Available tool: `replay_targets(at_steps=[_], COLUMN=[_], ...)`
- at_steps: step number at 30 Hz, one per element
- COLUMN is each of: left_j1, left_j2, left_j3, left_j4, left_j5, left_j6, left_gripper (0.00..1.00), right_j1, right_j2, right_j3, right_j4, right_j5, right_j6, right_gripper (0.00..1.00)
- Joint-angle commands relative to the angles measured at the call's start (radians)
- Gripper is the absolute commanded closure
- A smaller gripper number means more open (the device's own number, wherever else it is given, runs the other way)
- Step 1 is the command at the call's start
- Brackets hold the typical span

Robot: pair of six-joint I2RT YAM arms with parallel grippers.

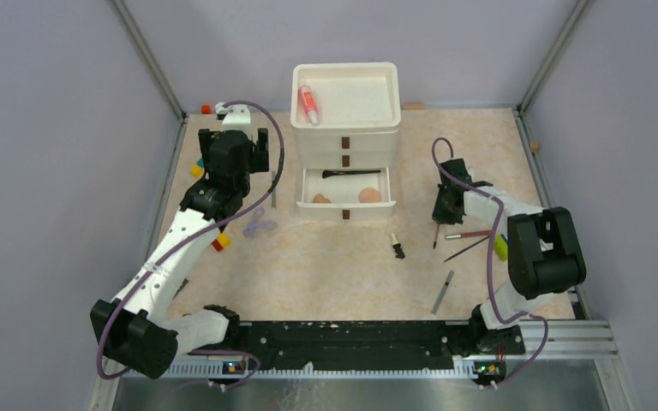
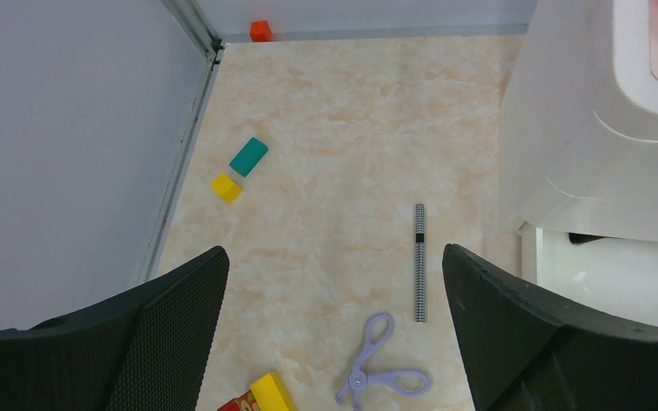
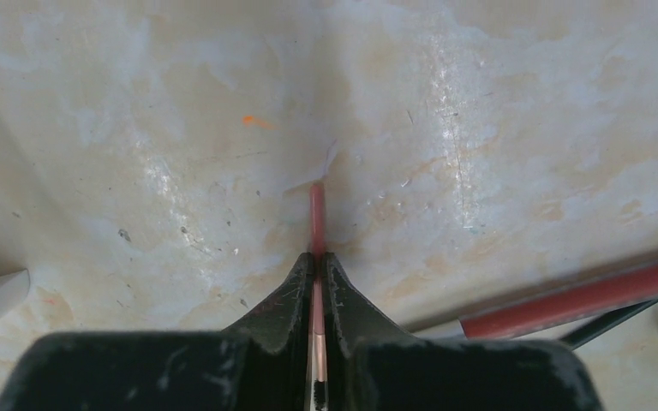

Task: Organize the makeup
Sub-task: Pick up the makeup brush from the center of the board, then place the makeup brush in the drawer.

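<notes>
Right gripper (image 3: pixel 318 272) clamps thin pink brush (image 3: pixel 316 214); left gripper (image 2: pixel 334 255) agape.

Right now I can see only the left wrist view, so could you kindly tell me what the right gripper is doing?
Observer: The right gripper is shut on a thin pink stick, low over the table.
Operator: Thank you. Is anything put away yet?
Observer: Yes, the open bottom drawer holds a dark brush and two peach sponges.
Operator: Anywhere else?
Observer: A pink white-capped bottle lies in the top tray of the unit.
</notes>
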Motion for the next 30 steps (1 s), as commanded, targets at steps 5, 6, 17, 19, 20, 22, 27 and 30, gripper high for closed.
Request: replay_targets(at_steps=[5,6,17,19,20,22,27,30], left_j1=[0.003,0.003,0.003,0.003,0.003,0.003,0.003,0.003], left_j2=[-0.017,-0.017,-0.017,-0.015,-0.014,-0.015,-0.017,-0.017], left_j3=[0.021,0.021,0.017,0.018,0.018,0.018,0.016,0.014], left_j4=[0.026,0.028,0.034,0.034,0.034,0.034,0.037,0.037], left_j5=[0.013,0.013,0.015,0.023,0.026,0.027,0.022,0.021], left_j6=[0.01,0.01,0.008,0.006,0.006,0.006,0.008,0.009], left_gripper=[0.01,0.01,0.01,0.01,0.01,0.01,0.01,0.01], right_j1=[-0.006,-0.006,0.054,0.12,0.161,0.249,0.415,0.45], right_j2=[-0.025,-0.04,-0.291,-0.3,-0.3,-0.297,-0.241,-0.164], right_j3=[0.006,0.009,0.039,0.068,0.081,0.091,0.132,0.213], right_j4=[0.027,0.033,0.202,0.235,0.259,0.324,0.465,0.447], right_j5=[-0.073,-0.087,-0.167,-0.167,-0.189,-0.231,-0.26,-0.345], right_j6=[-0.04,-0.051,-0.18,-0.241,-0.287,-0.407,-0.71,-0.86], right_gripper=[1.0,1.0,1.0,1.0,1.0,1.0,1.0,1.0])
